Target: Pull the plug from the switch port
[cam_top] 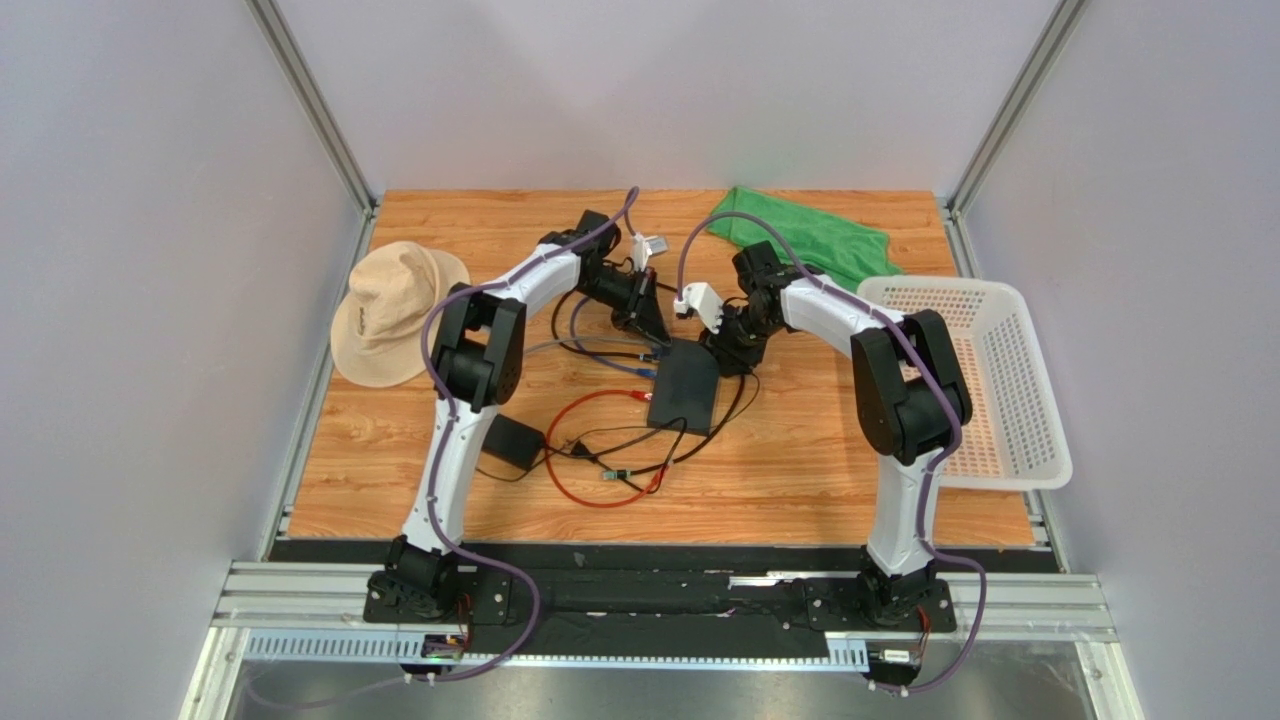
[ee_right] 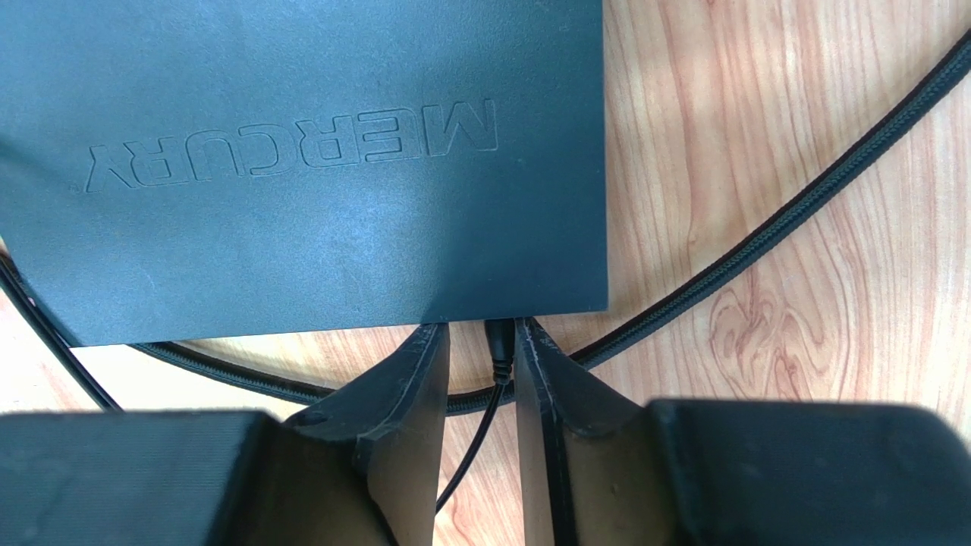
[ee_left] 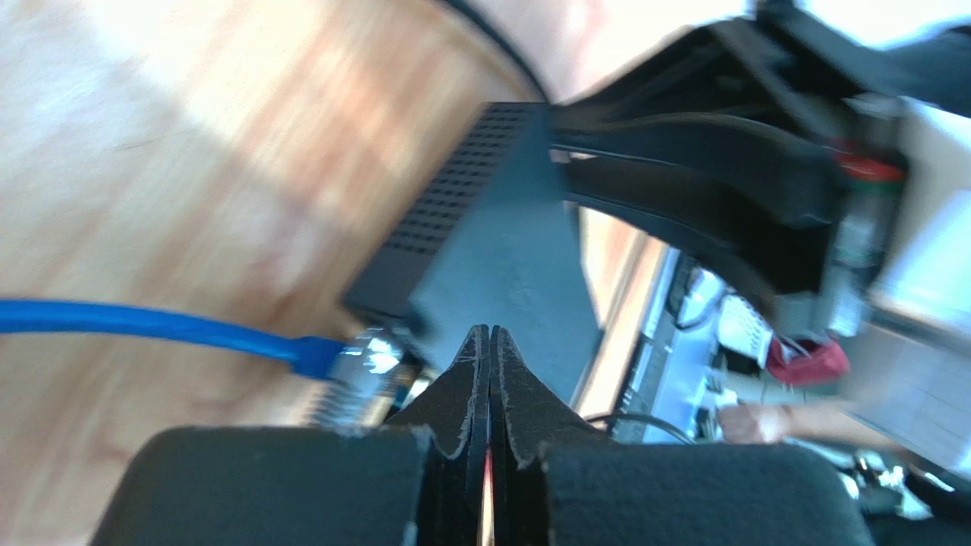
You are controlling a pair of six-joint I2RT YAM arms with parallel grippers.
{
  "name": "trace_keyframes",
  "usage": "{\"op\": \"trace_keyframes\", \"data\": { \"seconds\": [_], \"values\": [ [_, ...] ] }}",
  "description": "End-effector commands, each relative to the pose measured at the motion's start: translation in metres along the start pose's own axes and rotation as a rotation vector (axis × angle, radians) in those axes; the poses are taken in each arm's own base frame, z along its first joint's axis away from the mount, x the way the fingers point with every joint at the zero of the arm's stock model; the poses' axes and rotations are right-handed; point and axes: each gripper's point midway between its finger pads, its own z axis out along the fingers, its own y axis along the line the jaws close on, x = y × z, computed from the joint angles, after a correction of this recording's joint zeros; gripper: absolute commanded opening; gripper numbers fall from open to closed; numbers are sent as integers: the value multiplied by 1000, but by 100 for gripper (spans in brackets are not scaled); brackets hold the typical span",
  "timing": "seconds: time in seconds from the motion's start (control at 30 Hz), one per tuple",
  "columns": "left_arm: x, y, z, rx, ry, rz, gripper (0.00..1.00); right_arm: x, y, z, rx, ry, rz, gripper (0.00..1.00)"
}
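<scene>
**A:** What lies nearest the arm bases?

**B:** On the near left of the wooden worktop [cam_top: 781, 488] sits a black adapter brick [cam_top: 514, 441]. Just to its right a red cable [cam_top: 552, 455] loops among thin black leads.

**A:** And the switch?

**B:** The switch [cam_top: 688, 387], a flat black box, lies mid-worktop just beyond that red loop. The word MERCURY is pressed into its top.

**A:** Where is the plug?

**B:** The plug [ee_right: 499, 341], small and black, sticks out of the switch's right edge. The port itself is hidden under that edge. A thick braided cable [ee_right: 798, 193] curves over the wood just beside it.

**A:** How do the right fingers stand?

**B:** The right fingers [ee_right: 439, 341] straddle the plug, only narrowly parted. One sits close against it and a sliver of gap shows at the other, so nothing is clamped.

**A:** The left ones?

**B:** The left fingers [ee_left: 490, 341] are pressed together on nothing and hover off the switch's far-left side. A blue cable [ee_left: 148, 324] ends in a clear connector by the switch's corner. I cannot tell whether that connector is seated.

**A:** Farther out?

**B:** There is a tan hat [cam_top: 394, 311] at the left, a white basket [cam_top: 984, 375] at the right edge, and a green cloth [cam_top: 796, 233] along the far edge.
</scene>
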Motion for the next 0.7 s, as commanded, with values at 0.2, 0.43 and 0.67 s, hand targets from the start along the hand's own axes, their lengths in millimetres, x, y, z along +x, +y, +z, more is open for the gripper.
{"op": "trace_keyframes", "data": {
  "seconds": [0.2,0.43,0.67],
  "values": [
    [-3,23,10,-79,4,-37,0,4,-10,8,48,36,8,29],
    [-5,23,10,-67,1,-28,0,1,-27,8,141,12,-15,24],
    [-8,23,10,-52,-4,-25,0,2,-27,10,133,15,-47,6]
  ]
}}
